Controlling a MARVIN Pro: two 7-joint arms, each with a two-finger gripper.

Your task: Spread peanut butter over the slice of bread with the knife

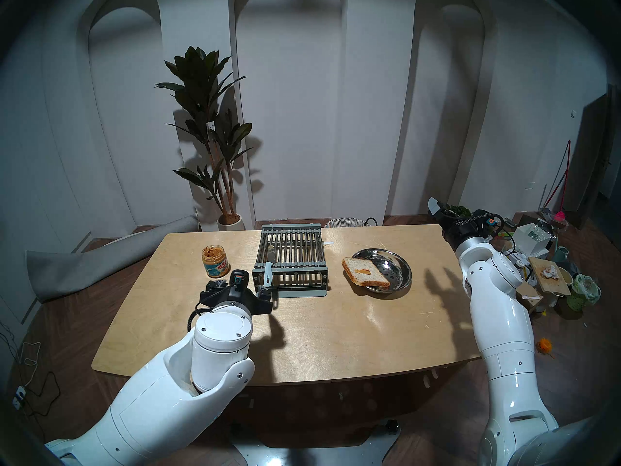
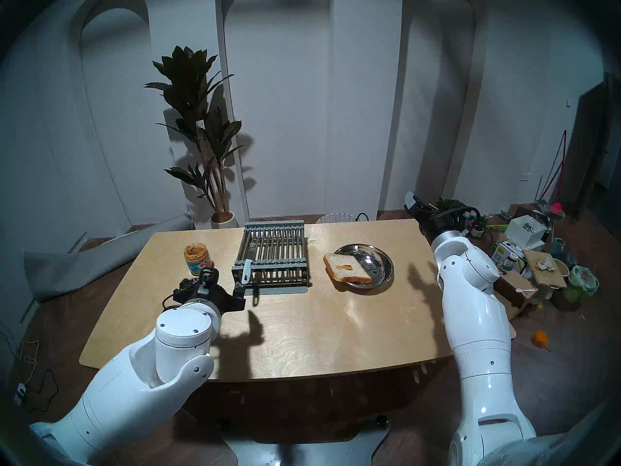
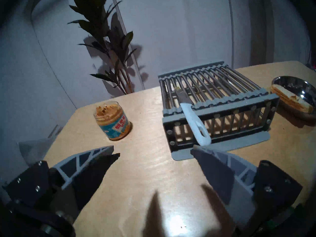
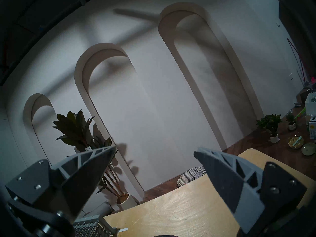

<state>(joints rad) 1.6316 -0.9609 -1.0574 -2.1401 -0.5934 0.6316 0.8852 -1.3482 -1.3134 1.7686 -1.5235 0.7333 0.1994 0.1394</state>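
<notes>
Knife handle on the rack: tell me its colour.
The knife handle is pale blue, overhanging the grey rack; the left wrist view shows it best.

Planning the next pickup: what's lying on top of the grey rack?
Only the knife: blade flat on the rack's top bars, pale blue handle overhanging the near edge. Through the bars, nothing shows inside the rack.

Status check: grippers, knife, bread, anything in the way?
Left gripper open, empty; right gripper open, empty. Knife on rack. Bread in dish, small dab only. Nothing blocking.
</notes>
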